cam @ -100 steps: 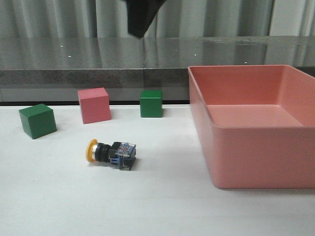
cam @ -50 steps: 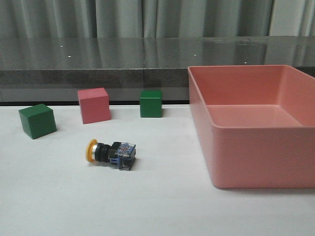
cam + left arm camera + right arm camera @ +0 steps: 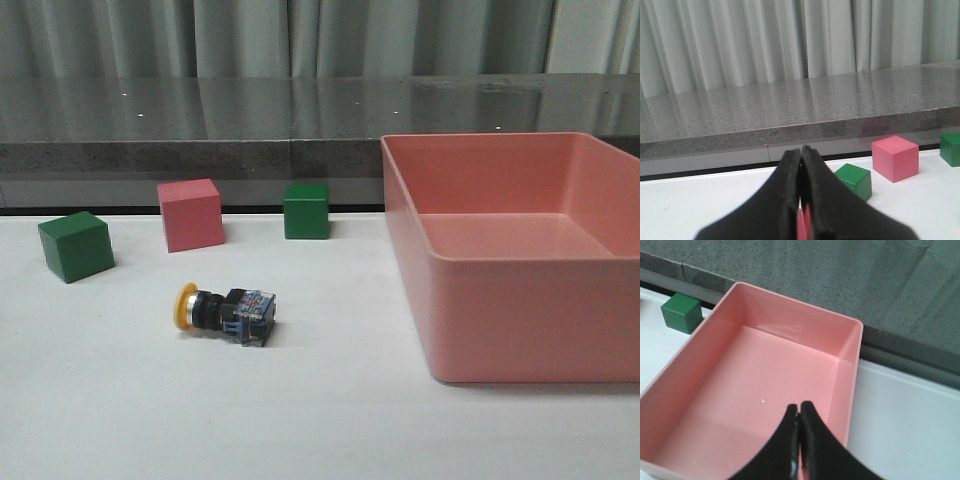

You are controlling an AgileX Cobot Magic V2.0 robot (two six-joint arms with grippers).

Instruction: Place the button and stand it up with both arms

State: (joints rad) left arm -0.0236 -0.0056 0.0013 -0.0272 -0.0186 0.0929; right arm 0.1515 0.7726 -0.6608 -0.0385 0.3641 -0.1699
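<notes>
The button (image 3: 225, 309) lies on its side on the white table, yellow cap to the left and blue-clear base to the right. Neither arm shows in the front view. In the left wrist view my left gripper (image 3: 801, 150) is shut with nothing in it, well above the table and facing the cubes. In the right wrist view my right gripper (image 3: 799, 410) is shut and empty, high above the pink bin (image 3: 847, 347). The button is out of both wrist views.
A green cube (image 3: 76, 245), a pink cube (image 3: 191, 214) and a second green cube (image 3: 306, 210) stand behind the button. The large pink bin (image 3: 500, 300) fills the table's right side. A grey ledge (image 3: 200, 150) runs along the back.
A black arm part at the top of the front view earlier has moved up out of sight. The button and cubes have not moved.
</notes>
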